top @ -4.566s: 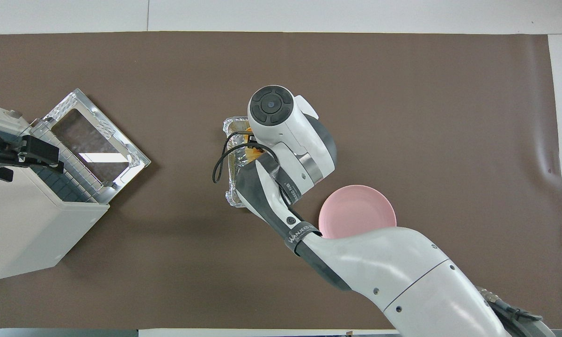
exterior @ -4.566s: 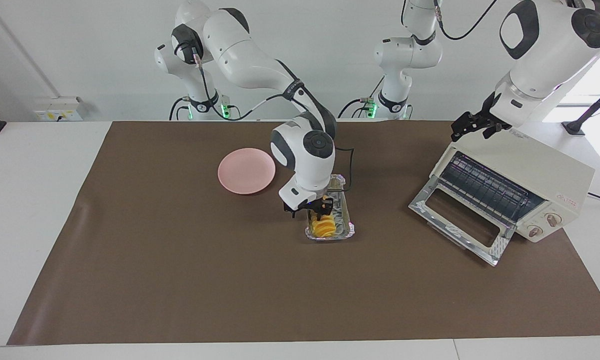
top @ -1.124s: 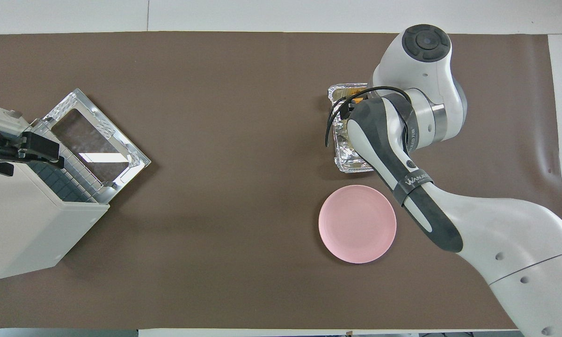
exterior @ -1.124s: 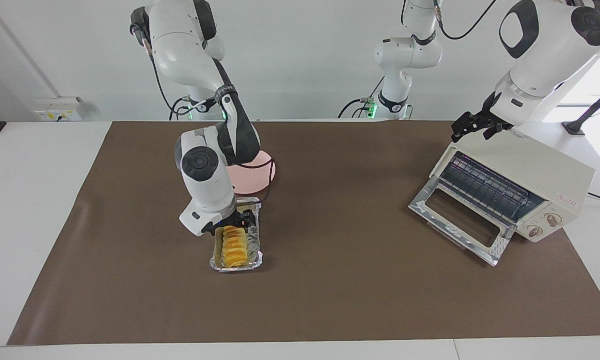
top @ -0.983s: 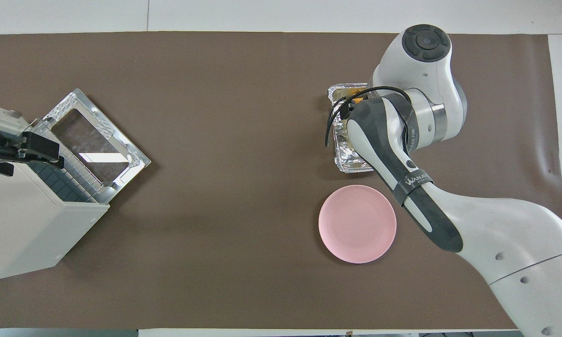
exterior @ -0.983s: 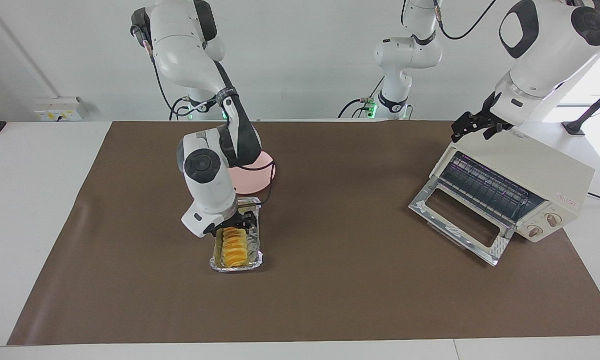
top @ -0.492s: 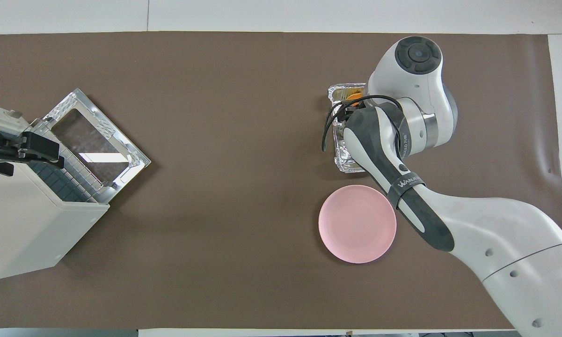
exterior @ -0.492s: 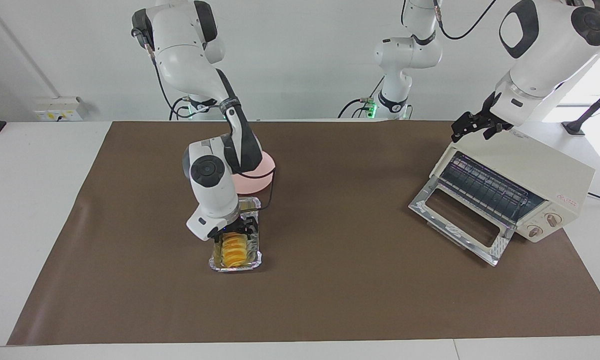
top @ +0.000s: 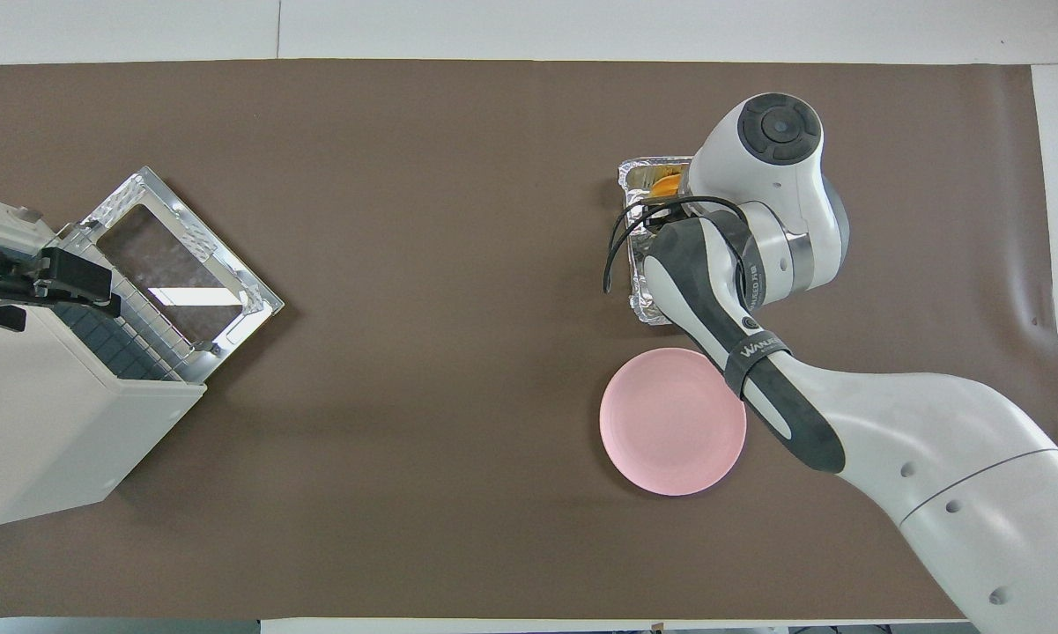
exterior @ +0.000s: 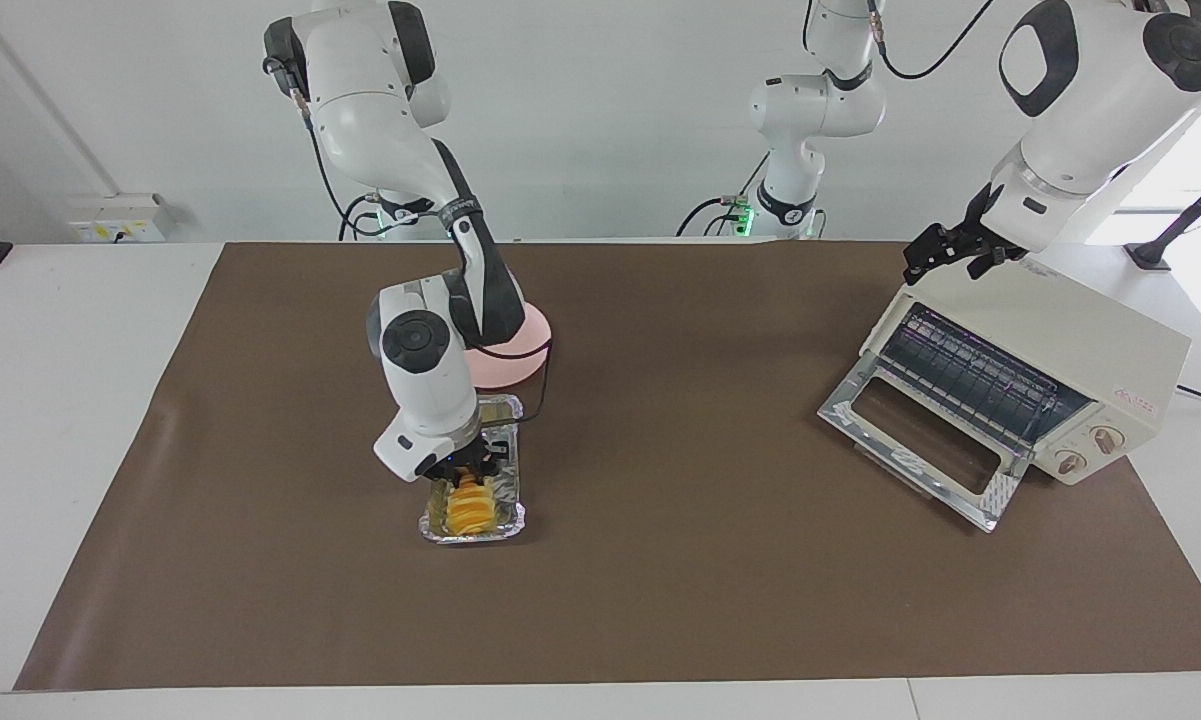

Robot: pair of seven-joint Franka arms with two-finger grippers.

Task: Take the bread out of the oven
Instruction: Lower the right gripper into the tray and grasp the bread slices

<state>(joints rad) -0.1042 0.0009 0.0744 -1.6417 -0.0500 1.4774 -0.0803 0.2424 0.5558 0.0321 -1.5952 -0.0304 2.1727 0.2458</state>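
Bread (exterior: 471, 505): in foil tray (exterior: 472, 528), out of toaster oven (exterior: 1020, 385), well apart from it toward right arm's end, just beside pink plate (top: 672, 421) and farther from robots.
Right gripper (exterior: 467, 468): down in tray, fingers closing on bread; firm hold not certain.
Left gripper (exterior: 950, 251): spread wide, waiting over oven's top edge.
Risk: off-centre pinch, loaf tipping or slipping on lift.
Risk: light tray dragged up with loaf.

Right gripper (exterior: 468, 470) lowered, wrist bent downward; left gripper (exterior: 950, 255) raised, waiting, fingers apart
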